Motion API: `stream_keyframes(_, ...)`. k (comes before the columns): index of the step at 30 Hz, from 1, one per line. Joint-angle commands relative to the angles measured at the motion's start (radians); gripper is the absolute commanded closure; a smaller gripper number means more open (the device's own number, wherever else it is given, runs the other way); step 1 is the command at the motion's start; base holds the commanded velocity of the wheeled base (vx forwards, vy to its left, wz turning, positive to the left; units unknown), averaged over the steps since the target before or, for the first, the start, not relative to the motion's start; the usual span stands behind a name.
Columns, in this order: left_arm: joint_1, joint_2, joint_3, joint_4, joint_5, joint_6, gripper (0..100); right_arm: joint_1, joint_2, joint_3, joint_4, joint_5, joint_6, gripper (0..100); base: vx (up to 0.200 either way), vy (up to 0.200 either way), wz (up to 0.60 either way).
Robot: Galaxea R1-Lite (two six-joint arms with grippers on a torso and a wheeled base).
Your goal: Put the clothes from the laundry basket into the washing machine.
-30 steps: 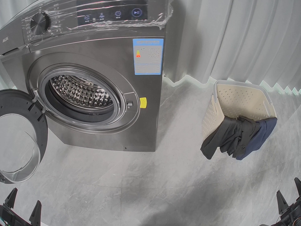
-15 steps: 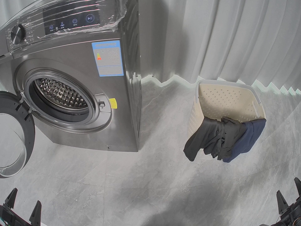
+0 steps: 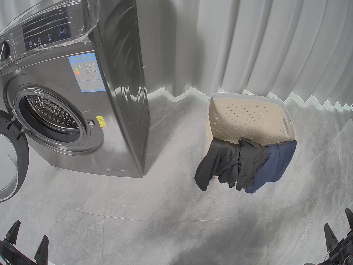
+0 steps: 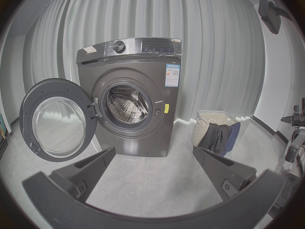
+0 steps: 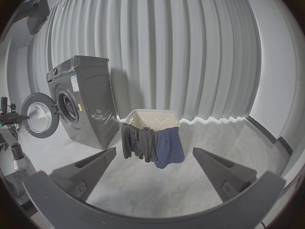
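Note:
A cream laundry basket (image 3: pixel 253 118) (image 4: pixel 209 118) (image 5: pixel 152 118) stands on the floor before the curtain. Dark grey clothes (image 3: pixel 230 161) (image 5: pixel 138 140) and a navy garment (image 3: pixel 274 164) (image 5: pixel 168 145) hang over its front rim. To its left stands the grey washing machine (image 3: pixel 110 92) (image 4: pixel 133 93) (image 5: pixel 89 93), its round door (image 3: pixel 9 159) (image 4: pixel 57 118) swung open and the steel drum (image 3: pixel 51 113) (image 4: pixel 127 104) bare. My left gripper (image 3: pixel 27 240) (image 4: pixel 152 166) is open low at the left, far from the basket. My right gripper (image 3: pixel 340 227) (image 5: pixel 152 166) is open low at the right, empty.
White pleated curtains (image 3: pixel 257 37) line the back wall. Grey marble-patterned floor (image 3: pixel 165 210) lies open between me, the machine and the basket. The open door juts out to the machine's left.
The head view has swung to the right, so the machine and basket sit further left in the picture. Both grippers have moved along with the view, keeping their place in it.

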Motion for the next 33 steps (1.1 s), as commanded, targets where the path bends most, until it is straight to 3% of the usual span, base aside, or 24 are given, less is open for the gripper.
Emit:
stream_keyframes(1,0.000,-0.018,0.015,0.000,0.000,0.001,0,0.000,-0.015,0.016,0.000,0.000,0.000,0,0.000,-0.200,0.00)
stream_keyframes(11,0.000,-0.018,0.015,0.000,0.000,0.000,0,0.000,-0.015,0.016,0.000,0.000,0.000,0,0.000,-0.020,0.00)
stream_keyframes(20,0.000,-0.018,0.015,0.000,0.000,0.000,0,0.000,-0.015,0.016,0.000,0.000,0.000,0,0.000,-0.200,0.00)
stream_keyframes(33,0.000,-0.018,0.015,0.000,0.000,0.000,0,0.000,-0.015,0.016,0.000,0.000,0.000,0,0.000,0.000,0.00)
